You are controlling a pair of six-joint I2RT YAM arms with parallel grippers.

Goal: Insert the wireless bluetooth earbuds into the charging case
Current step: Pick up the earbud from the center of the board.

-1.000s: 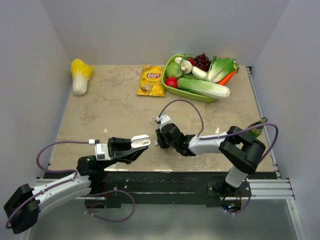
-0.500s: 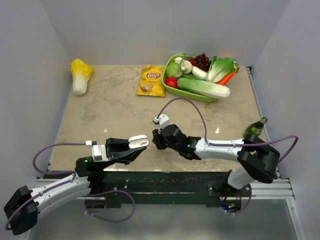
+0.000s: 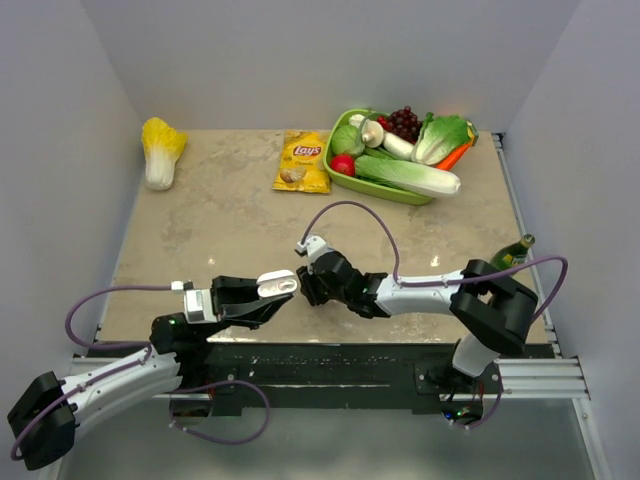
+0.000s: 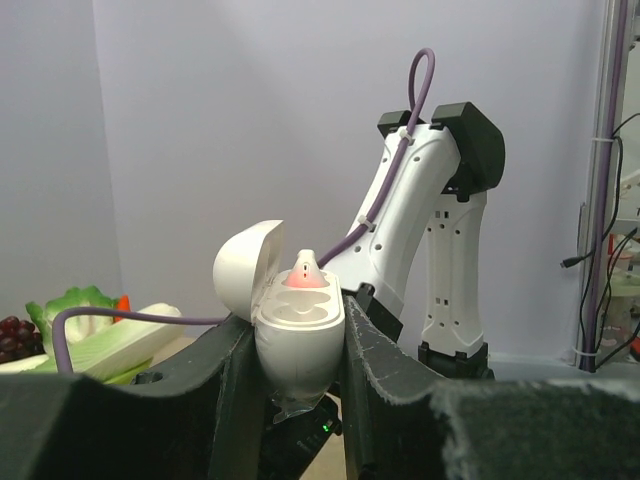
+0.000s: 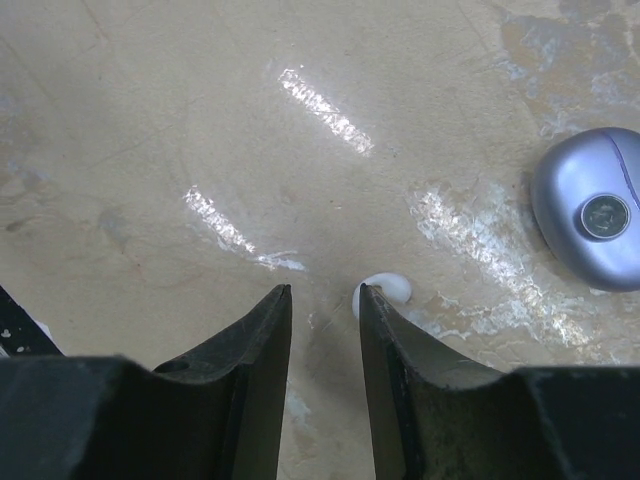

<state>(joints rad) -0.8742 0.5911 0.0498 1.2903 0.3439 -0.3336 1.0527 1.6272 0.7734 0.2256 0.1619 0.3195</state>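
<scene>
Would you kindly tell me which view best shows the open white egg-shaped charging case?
Left wrist view: the white egg-shaped charging case sits mid-frame, lid open, a pinkish-white earbud seated, clamped by the left hand. Top external shows it as a small white shape. The right wrist view misses it.

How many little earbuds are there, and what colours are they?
White earbuds: 2 (one in the charging case, one on the table)
Total: 2
</scene>
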